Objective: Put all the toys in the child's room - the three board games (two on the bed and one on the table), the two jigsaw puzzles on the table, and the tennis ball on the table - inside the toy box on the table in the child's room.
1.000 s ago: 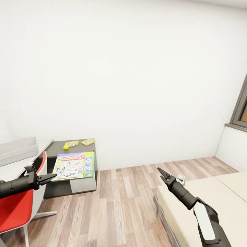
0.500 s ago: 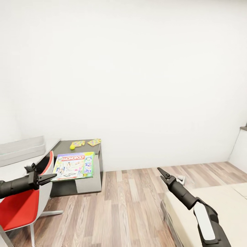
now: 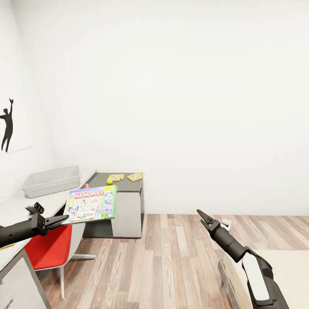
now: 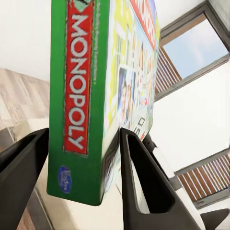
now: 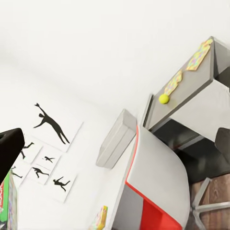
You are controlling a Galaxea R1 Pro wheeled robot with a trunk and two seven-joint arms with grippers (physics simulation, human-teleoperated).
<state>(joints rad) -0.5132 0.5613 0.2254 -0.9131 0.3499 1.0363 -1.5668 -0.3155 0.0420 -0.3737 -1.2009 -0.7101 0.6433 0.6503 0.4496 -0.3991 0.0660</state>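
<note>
My left gripper (image 3: 58,220) is shut on the edge of the green-edged Monopoly board game (image 3: 90,204), held flat in the air above the red chair; in the left wrist view its fingers (image 4: 139,167) clamp the box (image 4: 81,105). The grey toy box (image 3: 51,180) (image 5: 115,139) stands on the light grey table top (image 3: 17,210) by the wall. On the dark corner section (image 3: 126,187) lie the tennis ball (image 3: 110,181) (image 5: 164,98) and two jigsaw puzzles (image 3: 116,176) (image 3: 135,176). A colourful flat box (image 5: 98,218) lies on the near desk. My right gripper (image 3: 202,214) is open, empty, over the floor.
A red chair (image 3: 48,252) stands tucked against the desk under the held box. The bed's corner (image 3: 279,270) is at the lower right beside my right arm. Wood plank floor (image 3: 171,257) lies between bed and desk. Black athlete silhouettes (image 3: 6,124) hang on the left wall.
The camera has swung left, so desk, toy box and chair sit further right in view and a wall silhouette has appeared. Both arms keep their pose; the Monopoly box stays gripped.
</note>
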